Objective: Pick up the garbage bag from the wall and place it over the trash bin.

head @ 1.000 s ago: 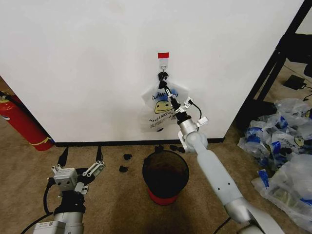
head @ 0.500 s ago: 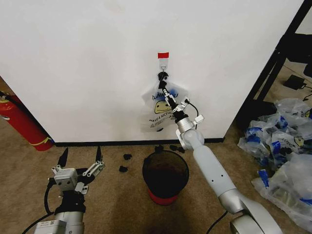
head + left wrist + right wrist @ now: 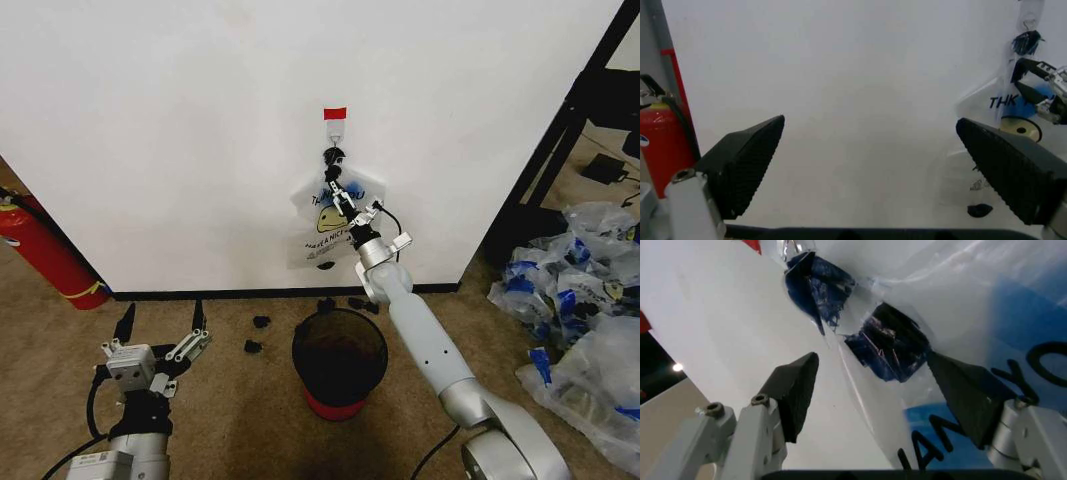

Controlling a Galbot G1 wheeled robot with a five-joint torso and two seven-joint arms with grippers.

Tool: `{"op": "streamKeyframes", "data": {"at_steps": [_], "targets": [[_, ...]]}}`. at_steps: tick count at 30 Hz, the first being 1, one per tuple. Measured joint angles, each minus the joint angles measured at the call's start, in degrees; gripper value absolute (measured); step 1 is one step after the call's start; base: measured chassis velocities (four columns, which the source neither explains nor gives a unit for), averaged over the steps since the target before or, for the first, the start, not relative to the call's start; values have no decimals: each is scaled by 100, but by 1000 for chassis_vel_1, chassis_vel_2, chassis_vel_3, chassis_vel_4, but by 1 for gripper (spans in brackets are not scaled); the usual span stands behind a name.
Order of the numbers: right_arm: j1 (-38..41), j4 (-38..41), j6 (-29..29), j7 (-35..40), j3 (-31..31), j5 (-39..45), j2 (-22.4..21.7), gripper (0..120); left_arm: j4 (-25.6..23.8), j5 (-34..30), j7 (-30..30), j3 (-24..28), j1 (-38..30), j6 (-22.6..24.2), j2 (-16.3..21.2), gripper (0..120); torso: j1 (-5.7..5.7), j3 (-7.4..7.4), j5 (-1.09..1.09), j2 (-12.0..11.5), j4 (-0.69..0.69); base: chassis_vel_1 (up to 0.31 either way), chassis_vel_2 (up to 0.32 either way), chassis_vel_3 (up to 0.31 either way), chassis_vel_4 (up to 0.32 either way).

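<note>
Bag point(image 3: 330, 215) hangs from the hook point(image 3: 336, 128) at frame centre, right hand point(image 3: 336, 186) spread open around its bunched handles, left hand point(image 3: 160, 322) open lower left; clenching off-centre could tear the film or miss.

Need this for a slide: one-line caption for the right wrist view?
Right hand, fingers open, closes in on the knotted blue handles of the garbage bag hanging against the wall.

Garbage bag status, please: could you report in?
Right hand open at garbage bag. Bag on wall hook. Left hand open, low. Nothing blocking.
</note>
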Motion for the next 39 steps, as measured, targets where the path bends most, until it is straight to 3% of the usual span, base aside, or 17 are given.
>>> {"op": "streamKeyframes", "data": {"at_steps": [15, 22, 25, 28, 30, 33, 39], "targets": [[144, -201, -12, -19, 55, -54, 44, 60, 36, -72, -7, -30, -40, -13, 29, 100, -2, 0, 1, 0, 2, 0, 0, 0, 0], [173, -196, -31, -75, 46, -117, 34, 45, 38, -82, -10, -67, -49, -16, 51, 100, 3, 4, 0, -1, 3, 0, 0, 0, 0], [256, -73, -28, -166, 34, -186, 11, 32, 33, -86, -14, -74, -39, -19, 61, 100, 2, -1, -4, 0, 14, 0, 0, 0, 0], [232, -5, -35, -186, -8, -199, -14, 30, 28, -86, -17, -76, -39, -19, 64, 100, 4, 2, 4, 0, 12, 0, 0, 0, 0], [212, 46, -38, -198, -25, -213, -33, 29, 22, -86, -17, -73, -43, -20, 62, 100, 2, 0, -1, 0, 3, 0, 0, 0, 0], [181, 47, -43, -204, -29, -240, -41, 28, 19, -86, -16, -68, -41, -29, 63, 100, 2, 0, 0, 0, 4, 0, 0, 0, 0], [132, 47, -45, -217, -17, -264, -45, 12, 34, -85, -16, -69, -40, -67, 66, 100, 1, 0, 0, 0, 4, 0, 0, 0, 0]]}}
